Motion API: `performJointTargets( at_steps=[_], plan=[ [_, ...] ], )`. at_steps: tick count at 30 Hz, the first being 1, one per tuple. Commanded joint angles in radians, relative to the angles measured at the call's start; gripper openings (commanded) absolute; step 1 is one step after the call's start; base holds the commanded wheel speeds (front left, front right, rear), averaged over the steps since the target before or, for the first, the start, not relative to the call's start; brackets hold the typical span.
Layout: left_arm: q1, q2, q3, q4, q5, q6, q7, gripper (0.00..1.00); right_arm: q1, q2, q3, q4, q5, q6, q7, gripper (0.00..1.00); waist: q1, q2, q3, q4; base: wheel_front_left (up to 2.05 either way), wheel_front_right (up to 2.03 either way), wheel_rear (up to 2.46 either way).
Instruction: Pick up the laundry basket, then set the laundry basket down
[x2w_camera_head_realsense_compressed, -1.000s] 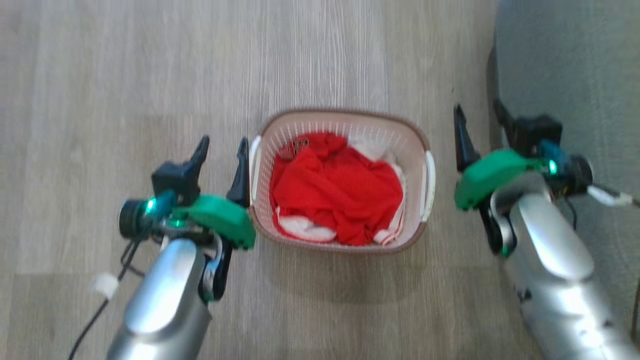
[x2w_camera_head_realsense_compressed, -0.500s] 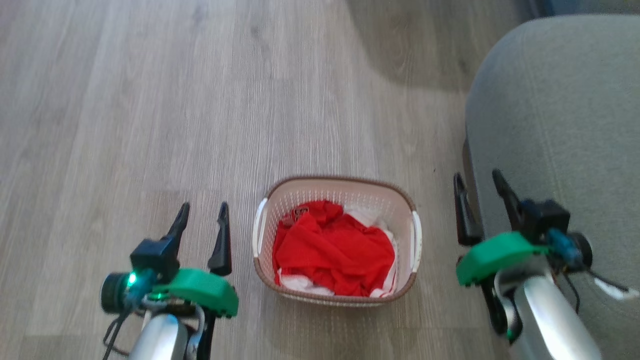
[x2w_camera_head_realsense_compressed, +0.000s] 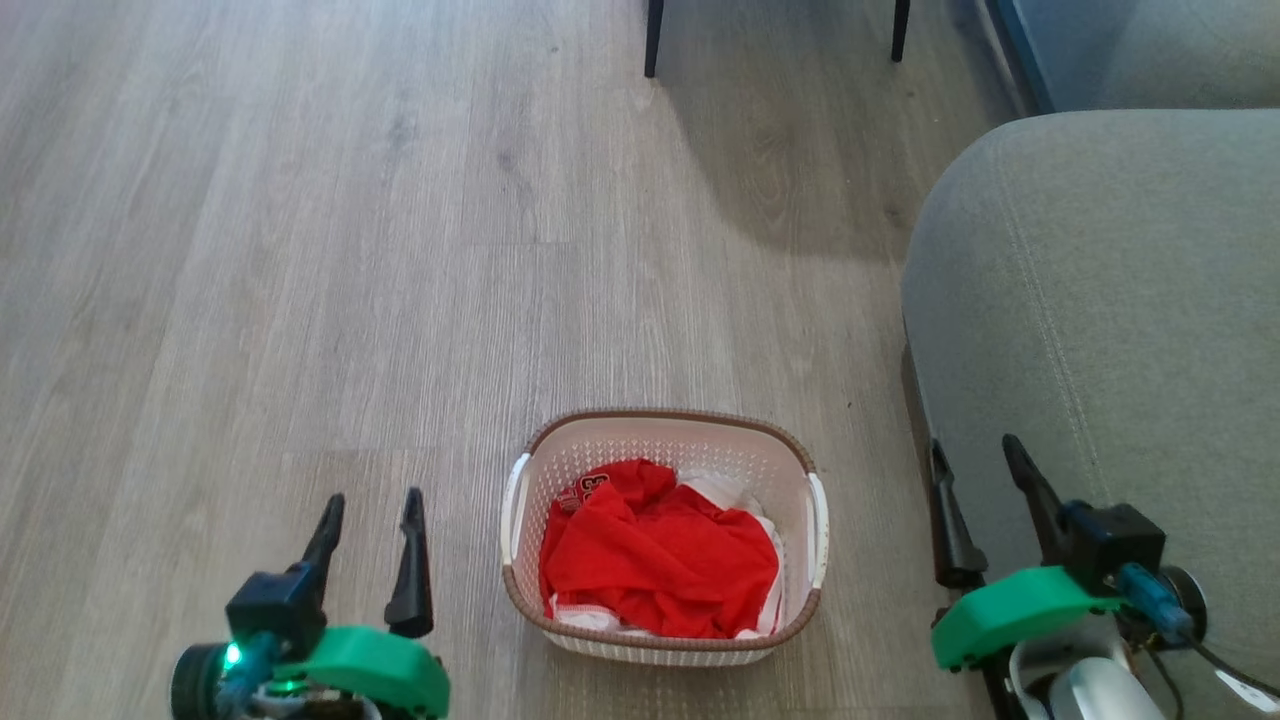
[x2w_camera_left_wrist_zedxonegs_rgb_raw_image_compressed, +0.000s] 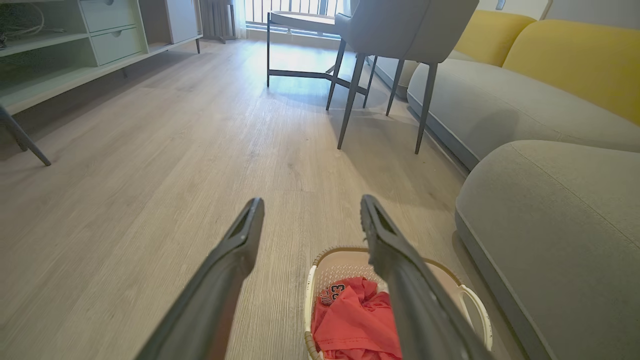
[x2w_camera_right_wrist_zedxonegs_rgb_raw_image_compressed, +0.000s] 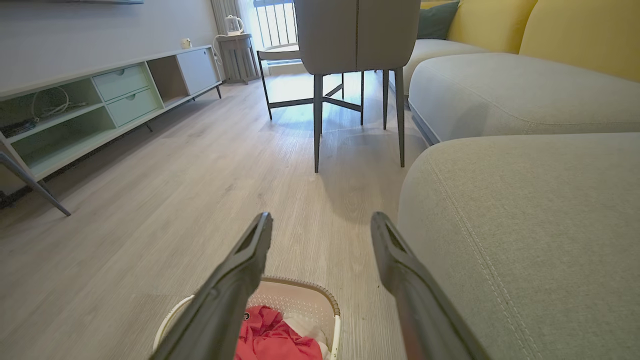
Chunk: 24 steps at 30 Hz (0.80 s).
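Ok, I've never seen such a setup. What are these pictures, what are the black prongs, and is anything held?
This is a wheeled robot with two arms, each ending in a gripper: two long dark fingers. The picture from above is from a camera on its head, looking down at the wooden floor; the left gripper is at lower left, the right gripper at lower right. The other two are from cameras on the wrists, each looking along its own fingers, the prongs you see. On the floor between the grippers stands a laundry basket holding a red garment and some white cloth. A grey sofa is on the right. Both grippers are open and hold nothing.
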Motion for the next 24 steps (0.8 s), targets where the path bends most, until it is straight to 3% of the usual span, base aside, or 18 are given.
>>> performJointTargets(
  at_steps=[1, 24],
  plan=[
    [-0.021, -0.002, 0.047, -0.044, 0.012, 0.004, -0.01, 1.0, -0.009, 0.006, 0.01, -0.054, -0.001, 0.001, -0.012, 1.0, 0.0001, -0.0001, -0.007, -0.001, 0.0, 0.0, 0.0],
    [-0.018, -0.003, 0.06, -0.047, 0.023, -0.008, -0.01, 1.0, 0.01, 0.006, -0.009, -0.08, 0.011, 0.001, -0.012, 1.0, 0.0001, -0.0001, -0.02, -0.008, 0.0, 0.0, 0.0]
  ],
)
